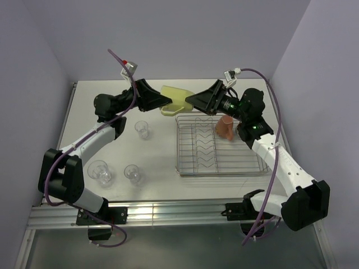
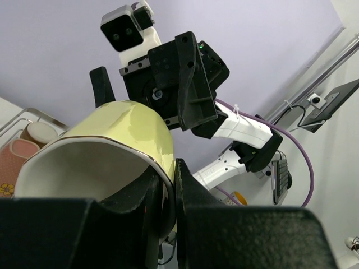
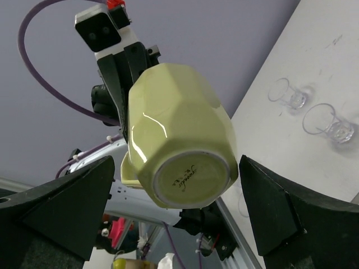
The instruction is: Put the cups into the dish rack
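The counter (image 1: 112, 101) carried the dish rack (image 1: 220, 172), just below the right hand (image 1: 189, 101), whose fingers were spread on either side of the yellow-green mug (image 1: 175, 98). The left hand (image 1: 166, 101) pinched that mug's rim, holding it aloft. A pink mug (image 1: 225, 128) sat in the rack.

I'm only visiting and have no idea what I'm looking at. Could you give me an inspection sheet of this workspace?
Surface: white table, bare apart from the items below.
Job's things: dish rack holding a pink mug; yellow-green mug in the air; three clear tumblers on the table.
Clutter: nothing seen.
Grippers: left gripper, jaws pinching the yellow-green mug's rim; right gripper, jaws wide open either side of its base, not touching.
Cables: purple cables along both arms.
Surroundings: lavender walls.
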`<state>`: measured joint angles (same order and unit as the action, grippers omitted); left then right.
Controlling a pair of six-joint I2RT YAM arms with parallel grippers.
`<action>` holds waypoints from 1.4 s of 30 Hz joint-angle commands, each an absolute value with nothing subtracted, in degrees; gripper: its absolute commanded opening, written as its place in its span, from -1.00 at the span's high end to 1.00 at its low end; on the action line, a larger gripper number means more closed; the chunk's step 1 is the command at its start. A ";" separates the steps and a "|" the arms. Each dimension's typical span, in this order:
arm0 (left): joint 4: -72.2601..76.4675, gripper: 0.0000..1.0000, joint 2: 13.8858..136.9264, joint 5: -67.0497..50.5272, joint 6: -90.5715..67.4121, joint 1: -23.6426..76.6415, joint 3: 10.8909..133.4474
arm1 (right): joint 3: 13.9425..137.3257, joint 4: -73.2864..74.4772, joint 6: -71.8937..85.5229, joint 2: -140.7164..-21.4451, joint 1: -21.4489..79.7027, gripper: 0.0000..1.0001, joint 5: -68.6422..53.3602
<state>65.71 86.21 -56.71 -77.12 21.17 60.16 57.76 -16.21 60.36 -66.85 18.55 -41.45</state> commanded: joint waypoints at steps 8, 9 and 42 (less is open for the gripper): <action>76.47 1.00 85.34 -51.85 -76.99 22.85 61.43 | 61.00 -23.11 63.89 -70.31 23.73 -1.00 -40.43; 76.38 1.00 85.52 -51.86 -76.82 23.03 61.52 | 60.65 -23.99 65.03 -70.40 23.82 -1.00 -40.26; 50.90 0.19 80.07 -44.13 -57.14 26.81 59.68 | 61.70 -18.37 63.28 -68.47 22.68 1.00 -34.63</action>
<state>55.13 83.26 -48.03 -63.61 26.13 58.28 58.19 -16.91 64.14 -70.70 23.20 -35.35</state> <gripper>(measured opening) 0.393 0.865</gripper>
